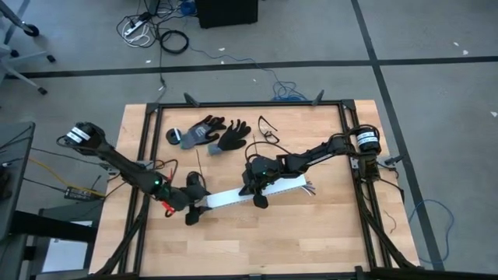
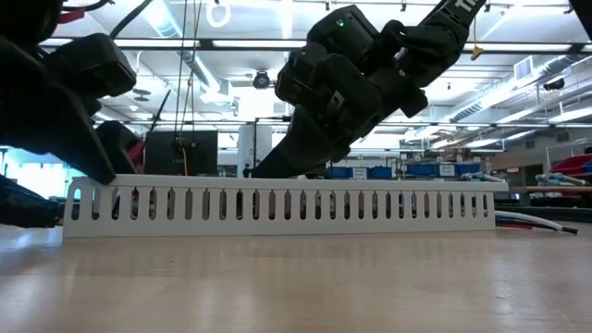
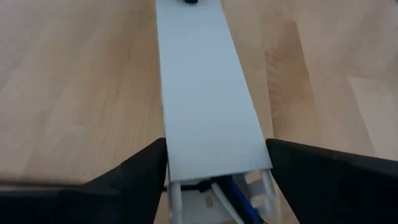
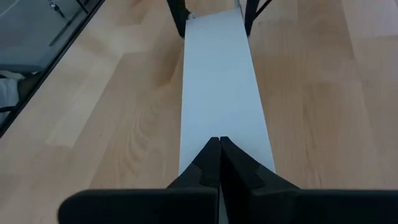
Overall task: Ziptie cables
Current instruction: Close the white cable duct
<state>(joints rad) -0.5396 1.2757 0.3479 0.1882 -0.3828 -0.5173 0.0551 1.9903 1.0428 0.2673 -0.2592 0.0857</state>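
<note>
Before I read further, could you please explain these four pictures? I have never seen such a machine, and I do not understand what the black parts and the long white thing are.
It is a robot with two dark arms at a wooden table. One picture looks down from above, one looks level across the tabletop, and two come from small cameras on the arms' wrists.

The long white thing is a slotted plastic duct with a flat white lid. Thin cables stick out of one end. The left gripper has its fingers on either side of the other end; the wires inside show there. The right gripper is shut, its tips pressing on the lid.

Also on the table lie two gloves, a tape roll and a thin black wire.
</note>
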